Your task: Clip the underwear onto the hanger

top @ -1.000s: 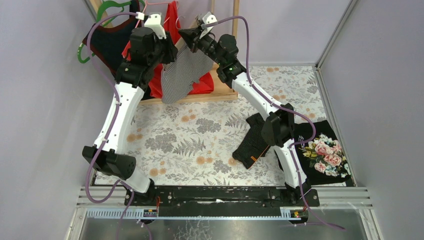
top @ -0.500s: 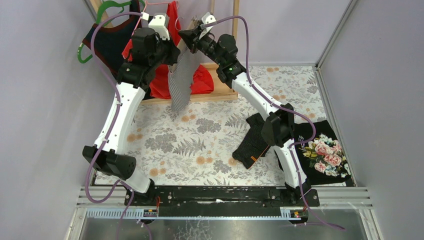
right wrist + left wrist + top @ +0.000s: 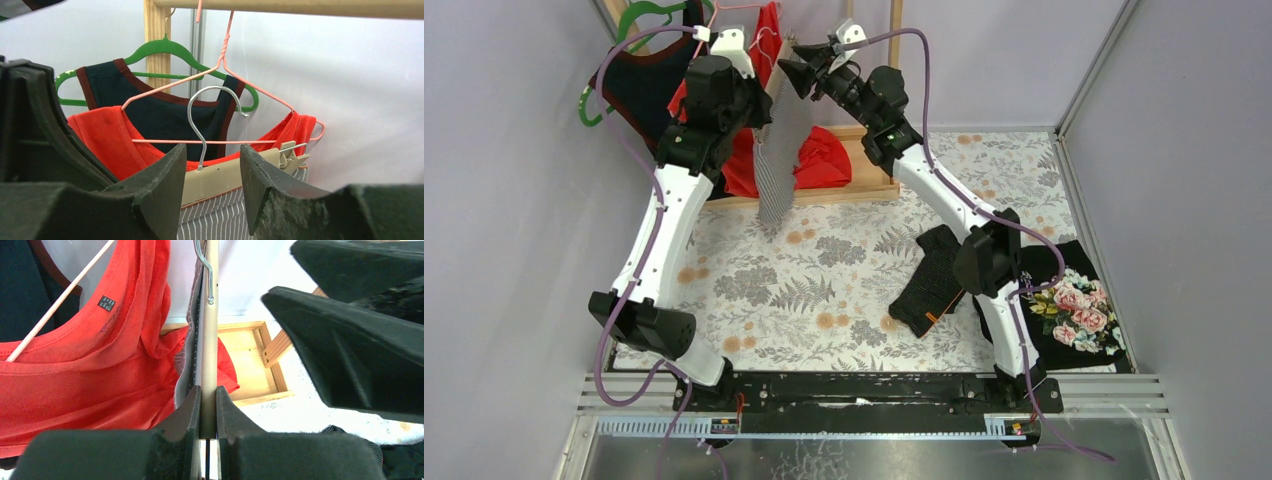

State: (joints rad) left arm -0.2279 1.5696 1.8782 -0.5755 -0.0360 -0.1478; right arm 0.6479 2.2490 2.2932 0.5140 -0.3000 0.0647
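My left gripper is clamped on the beige bar of the clip hanger. The striped underwear hangs down from that bar, up between my two wrists. My right gripper has its fingers apart just in front of the bar, holding nothing. Behind hang a red top on a pink wire hanger, then a navy vest on a green hanger.

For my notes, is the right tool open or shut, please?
Open: the right tool shows a clear gap, hanger bar visible between its tips.
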